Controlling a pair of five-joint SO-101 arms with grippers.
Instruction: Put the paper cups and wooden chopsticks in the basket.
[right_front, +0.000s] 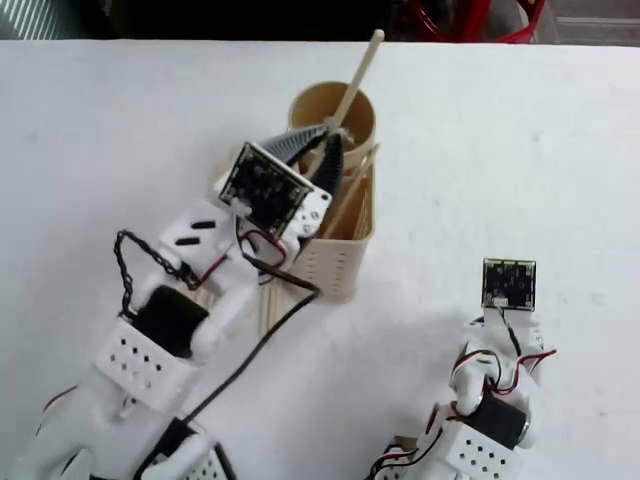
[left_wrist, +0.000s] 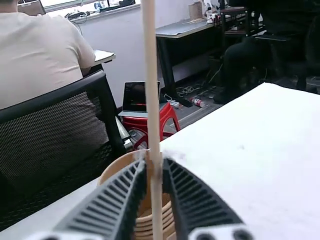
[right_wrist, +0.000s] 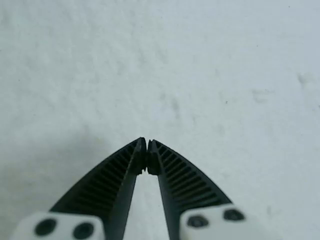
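The left gripper (left_wrist: 154, 164) pinched a wooden chopstick (left_wrist: 150, 75), likely light, stiff and apt to pivot, along its shaft above the paper cups (right_front: 358, 108) standing in the basket (right_front: 335, 262); the right gripper (right_wrist: 146, 146), near right, was closed and empty.

Nothing legible shows in any view. The basket (right_front: 335, 262), the paper cup (right_front: 303, 103) and the wooden chopstick (right_front: 358, 72) carry no print that can be read. Any marks on the two camera boards (right_front: 508, 283) are too small to make out.
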